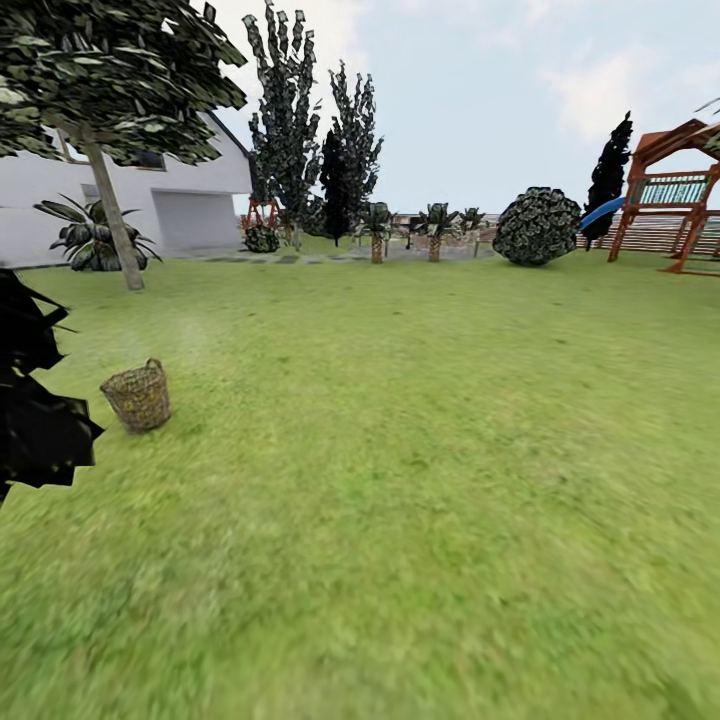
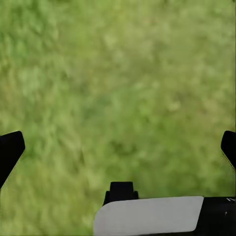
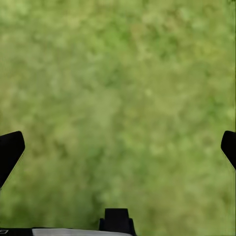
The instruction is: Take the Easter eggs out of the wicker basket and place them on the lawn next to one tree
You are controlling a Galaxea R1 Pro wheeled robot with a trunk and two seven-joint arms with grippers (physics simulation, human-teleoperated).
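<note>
The wicker basket [image 1: 137, 396] stands on the lawn [image 1: 420, 450] at the left of the head view; its inside is hidden from this angle, so the Easter eggs are out of sight. Beyond it rises a tree [image 1: 112, 215] with a bare leaning trunk and a broad leafy crown, near the white house. My left gripper [image 2: 118, 147] hangs open over bare grass, its dark fingertips [image 2: 10, 150] wide apart. My right gripper [image 3: 118, 147] is open too, over grass, nothing between its fingertips [image 3: 10, 150].
Dark foliage [image 1: 35, 400] juts in at the left edge close to me. A white house [image 1: 190, 200], dark cone-shaped trees [image 1: 290, 120], short palms [image 1: 378, 230], a round bush [image 1: 537, 227] and a red playset [image 1: 670, 190] line the far side. Open grass spreads between.
</note>
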